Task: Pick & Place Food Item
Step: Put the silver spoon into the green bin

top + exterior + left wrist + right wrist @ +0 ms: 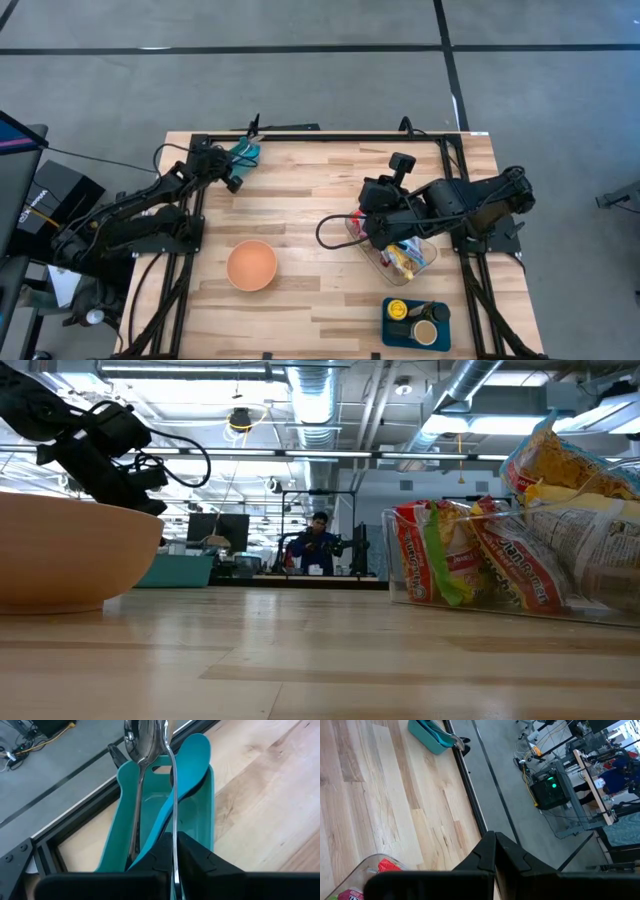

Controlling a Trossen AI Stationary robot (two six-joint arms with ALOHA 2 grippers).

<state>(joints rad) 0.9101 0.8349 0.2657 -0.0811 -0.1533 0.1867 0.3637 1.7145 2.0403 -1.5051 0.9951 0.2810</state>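
Food packets (405,258) lie heaped in a clear bin (428,262) at the right of the desk (300,200), in front of the right arm; the low view shows crinkled foil-and-plastic pouches (500,555) leaning against the bin wall (400,595). Judged from these views, each packet is light, soft and crushable, with a slick film surface. The firmest hold is probably across a flat sealed edge or a raised corner, not the puffed middle, which would yield and slip.

The right gripper (372,228) hangs at the bin's left edge with its fingers pressed together, holding nothing. Its wrist view looks past the bin rim (367,862) across the desk to the floor beyond.

The left gripper (232,172) is at the far left corner of the desk, over a teal tray (205,815). Its fingers are pinched on the thin handle of a metal spoon (142,745), whose bowl points away from the wrist. A teal spoon (187,765) lies in the tray beside it.

An orange bowl (251,265) stands near the front, left of centre, well apart from the bin, a likely place for a packet. A blue tray (415,322) with small items sits at the near right.
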